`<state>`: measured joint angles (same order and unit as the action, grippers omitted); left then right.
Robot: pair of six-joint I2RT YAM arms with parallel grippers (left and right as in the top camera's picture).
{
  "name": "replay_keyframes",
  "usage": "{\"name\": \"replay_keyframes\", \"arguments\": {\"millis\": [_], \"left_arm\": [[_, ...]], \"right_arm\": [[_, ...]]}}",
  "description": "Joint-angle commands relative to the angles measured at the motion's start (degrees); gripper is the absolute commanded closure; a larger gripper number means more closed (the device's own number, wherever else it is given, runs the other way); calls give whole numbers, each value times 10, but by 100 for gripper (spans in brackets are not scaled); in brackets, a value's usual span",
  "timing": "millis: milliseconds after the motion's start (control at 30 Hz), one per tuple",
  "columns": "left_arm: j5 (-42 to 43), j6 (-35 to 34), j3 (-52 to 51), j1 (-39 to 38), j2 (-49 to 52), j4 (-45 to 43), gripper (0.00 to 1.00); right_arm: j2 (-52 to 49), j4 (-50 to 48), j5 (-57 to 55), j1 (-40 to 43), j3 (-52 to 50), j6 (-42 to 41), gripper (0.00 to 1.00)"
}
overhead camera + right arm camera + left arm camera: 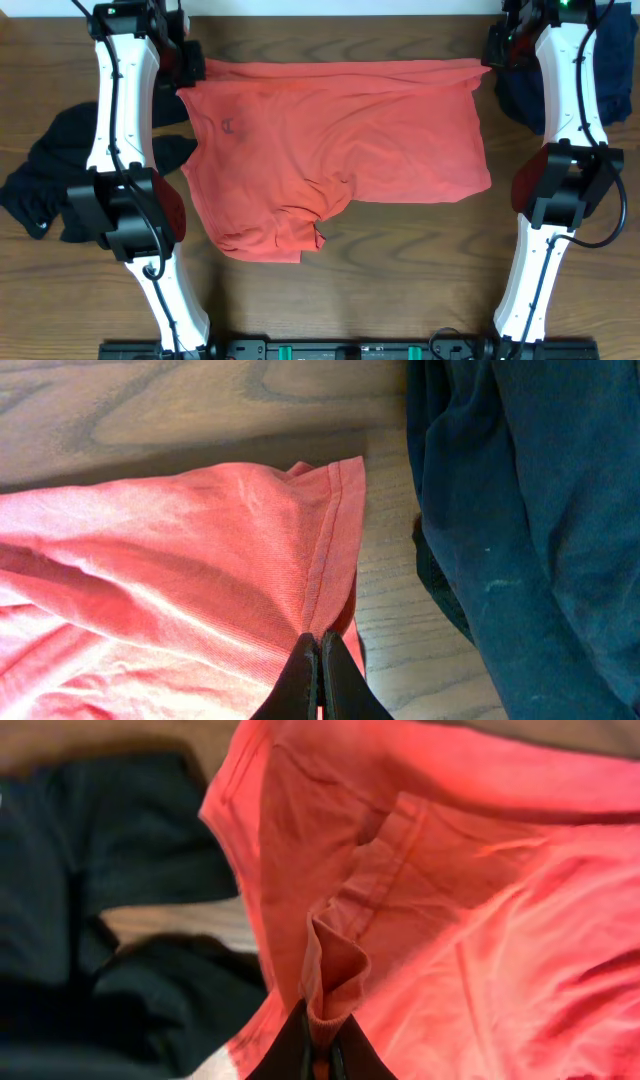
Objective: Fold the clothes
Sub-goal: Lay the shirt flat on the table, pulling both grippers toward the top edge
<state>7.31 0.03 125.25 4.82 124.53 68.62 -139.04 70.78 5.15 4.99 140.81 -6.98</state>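
Plainly, between the arms, toward the far side, the coral-red T-shirt [340, 150] lies on the wooden table [400, 290]. Its lower-left part is bunched into a rumpled lump, and the rest spreads fairly flat toward the top of the overhead frame. At the left edge a black garment [45, 185] lies heaped, its nearest fold touching the shirt's side. In the upper right corner a dark blue garment [612, 55] sits just beside the shirt, with a strip of bare wood between them in the right wrist view.

The step looks to me like drawing the far edge over for the first fold. To do it well, I'd lift both corners together, keep the edge taut and level between them, and carry it evenly so it lands square. That lump at lower left wants smoothing, or it will fold in crooked. The lift should also clear the black garment, so it isn't dragged along.

At the top, the left gripper [320, 1052] has its fingers pressed together on a puckered fold of the shirt. The right gripper [320, 660] pinches the stitched hem at the far right corner, fingers nearly meeting.
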Motion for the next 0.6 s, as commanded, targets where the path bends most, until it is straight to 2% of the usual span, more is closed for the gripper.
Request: {"name": "replay_keyframes", "arguments": {"millis": [0, 567], "left_arm": [[-37, 1, -13, 3, 1, 12, 94], [-61, -14, -116, 3, 1, -8, 94]], "right_arm": [[3, 9, -6, -5, -12, -2, 99], [3, 21, -9, -4, -121, -13, 99]]}}
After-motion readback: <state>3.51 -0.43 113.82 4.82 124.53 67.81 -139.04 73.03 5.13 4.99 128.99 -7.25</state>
